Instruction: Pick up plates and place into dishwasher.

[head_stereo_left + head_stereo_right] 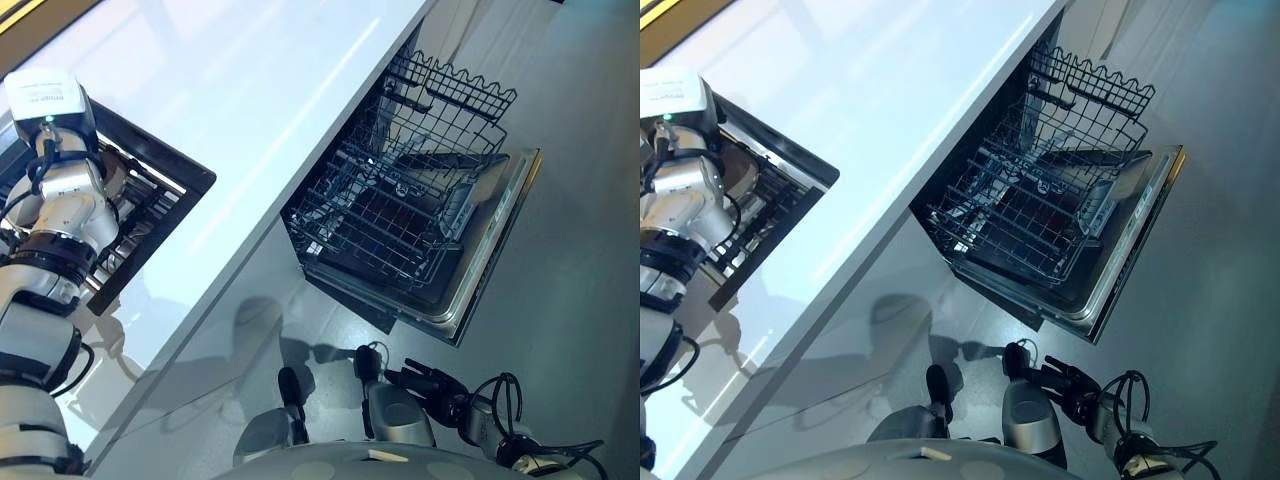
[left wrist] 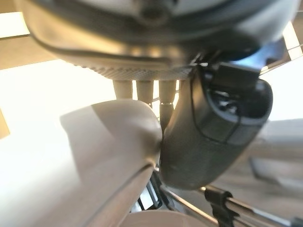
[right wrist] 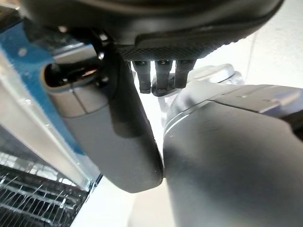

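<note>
My left arm reaches down into the sink [image 1: 170, 190] at the left of the white counter. Close up, my left hand [image 2: 208, 142] has its thumb pressed against its own pale shell, and the rim of a pale plate [image 2: 104, 146] shows below. The dishwasher [image 1: 495, 250] stands open under the counter at the right. Its lower rack [image 1: 385, 225] is pulled out over the door and its upper rack [image 1: 455, 95] shows behind. My right hand [image 1: 432, 384] hangs low by the floor in front of the dishwasher, fingers relaxed and holding nothing.
The white counter [image 1: 260, 100] runs diagonally between sink and dishwasher. A dark wire rack [image 1: 140, 215] lies inside the sink. Grey floor [image 1: 580, 300] spreads right of the open dishwasher door.
</note>
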### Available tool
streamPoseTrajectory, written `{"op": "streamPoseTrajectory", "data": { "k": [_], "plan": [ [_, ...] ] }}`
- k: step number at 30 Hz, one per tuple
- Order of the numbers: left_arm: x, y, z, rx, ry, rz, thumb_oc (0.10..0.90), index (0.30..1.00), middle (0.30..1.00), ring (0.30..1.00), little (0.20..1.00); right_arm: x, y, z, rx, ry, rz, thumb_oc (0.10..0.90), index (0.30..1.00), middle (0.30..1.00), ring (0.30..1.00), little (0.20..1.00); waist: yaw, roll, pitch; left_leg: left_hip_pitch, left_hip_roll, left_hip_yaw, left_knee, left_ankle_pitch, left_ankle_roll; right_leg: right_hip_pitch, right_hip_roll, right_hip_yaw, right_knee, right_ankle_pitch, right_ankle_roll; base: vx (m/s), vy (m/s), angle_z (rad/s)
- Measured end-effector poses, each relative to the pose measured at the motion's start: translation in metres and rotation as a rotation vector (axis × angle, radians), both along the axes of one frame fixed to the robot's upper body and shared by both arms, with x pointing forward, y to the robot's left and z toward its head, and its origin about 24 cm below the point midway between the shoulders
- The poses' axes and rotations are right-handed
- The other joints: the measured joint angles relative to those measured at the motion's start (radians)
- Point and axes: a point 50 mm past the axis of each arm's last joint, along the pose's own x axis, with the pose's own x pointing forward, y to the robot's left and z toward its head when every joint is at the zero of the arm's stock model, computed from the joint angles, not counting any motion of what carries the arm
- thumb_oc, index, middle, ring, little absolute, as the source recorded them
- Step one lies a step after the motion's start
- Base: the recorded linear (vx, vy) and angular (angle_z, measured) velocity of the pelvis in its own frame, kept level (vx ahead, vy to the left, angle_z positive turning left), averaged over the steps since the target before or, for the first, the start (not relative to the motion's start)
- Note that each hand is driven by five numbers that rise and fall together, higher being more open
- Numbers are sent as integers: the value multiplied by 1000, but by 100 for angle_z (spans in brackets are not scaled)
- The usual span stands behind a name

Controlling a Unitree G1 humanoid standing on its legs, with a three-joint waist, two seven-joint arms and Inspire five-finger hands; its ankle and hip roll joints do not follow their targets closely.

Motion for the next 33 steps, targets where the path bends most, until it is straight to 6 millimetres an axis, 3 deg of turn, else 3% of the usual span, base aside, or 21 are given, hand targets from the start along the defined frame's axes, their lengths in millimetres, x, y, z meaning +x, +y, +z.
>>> {"op": "streamPoseTrajectory", "data": {
  "k": [10,14,15,25,33],
  "plan": [
    [-15,5,-44,-30,105,-36,446,596,596,596,546,-7,-1,-3,-14,37,13,800,900,900,900,900,25,9,-2,30,-2,-28,0,2,1,48,-2,-25,-16,0,-1,-1,5,7],
    [-15,3,-49,-32,122,-62,753,860,860,860,853,-8,-2,-3,-15,42,12,800,900,900,900,900,32,9,-2,29,-1,-36,0,2,1,53,-3,-36,-17,0,-1,-2,3,7],
    [-15,2,-49,-33,122,-64,800,900,900,900,900,-8,-2,-3,-16,41,13,800,900,900,900,900,36,8,-2,30,-1,-37,0,2,1,54,-3,-37,-17,0,-1,7,2,4],
    [-24,11,-63,-297,-36,-60,800,900,900,900,900,-11,-1,-5,-18,48,17,800,900,900,900,900,49,7,-10,37,-2,-45,0,7,1,64,-3,-43,-17,0,-1,5,0,1],
    [-30,12,-73,-287,-44,-74,800,900,900,900,900,-24,-3,-9,-15,77,10,800,900,900,900,900,52,-3,-54,32,-2,-52,0,11,1,62,-3,-44,-17,0,-1,0,2,2]
  ]
}}
